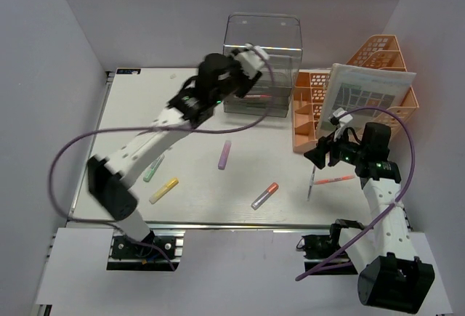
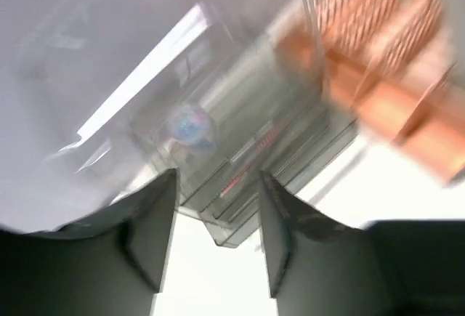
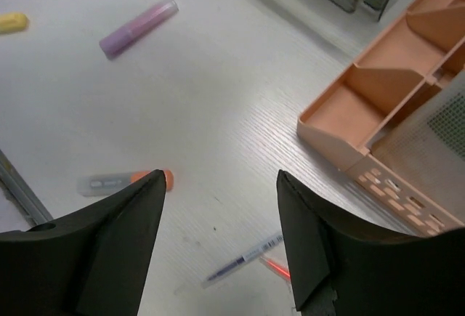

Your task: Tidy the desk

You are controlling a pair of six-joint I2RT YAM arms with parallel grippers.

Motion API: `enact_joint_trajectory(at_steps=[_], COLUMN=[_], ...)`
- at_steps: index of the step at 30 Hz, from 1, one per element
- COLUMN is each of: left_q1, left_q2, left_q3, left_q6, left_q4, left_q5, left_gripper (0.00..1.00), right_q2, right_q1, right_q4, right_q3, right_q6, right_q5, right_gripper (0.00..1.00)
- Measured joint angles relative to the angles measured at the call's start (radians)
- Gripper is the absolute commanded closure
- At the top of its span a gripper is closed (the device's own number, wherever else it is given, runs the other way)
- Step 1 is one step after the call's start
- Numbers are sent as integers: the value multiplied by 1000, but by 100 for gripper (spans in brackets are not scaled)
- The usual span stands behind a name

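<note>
The white desk point(image 1: 196, 123) holds loose items: a purple highlighter point(image 1: 224, 154), a green one point(image 1: 153, 168), a yellow one point(image 1: 163, 190), an orange-capped grey one point(image 1: 264, 195), a clear blue pen point(image 1: 311, 185) and a red pen point(image 1: 334, 180). My left gripper point(image 1: 251, 58) is open and empty, raised in front of the clear drawer box point(image 1: 261, 65). The blurred left wrist view shows the box point(image 2: 240, 134) just past my gripper point(image 2: 218, 185). My right gripper point(image 1: 320, 155) is open and empty above the pens. The right wrist view shows this gripper point(image 3: 221, 185) over the blue pen point(image 3: 243, 258).
An orange mesh rack point(image 1: 312, 112) stands at the back right with a white gridded sheet point(image 1: 367, 94) leaning on it. A red pen point(image 1: 258, 96) lies in the box's drawer. The right wrist view shows the rack point(image 3: 385, 112), purple highlighter point(image 3: 138, 27) and orange-capped one point(image 3: 123, 182).
</note>
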Motion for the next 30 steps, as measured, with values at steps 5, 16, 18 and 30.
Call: enact_joint_trajectory(at_steps=[5,16,18,30], left_q1=[17,21,21,21], left_q2=[-438,-967,-1035,-1126], left_q3=[-269,-991,-1049,-1083], left_q6=[-272,-526,-544,-560], left_q4=[-34,-176,-166,-105], left_q5=[-8,-79,-84,-98], left_gripper=[16,4,4,2], right_q2=[80,241,301,458], right_q1=[5,79,97,208], right_q4=[-122,-327,-343,-353], right_q3=[29,120,137,143], right_q6=[-92,-177,-171,-103], right_q5=[87,411,464,626], right_gripper=[46,40,40,50])
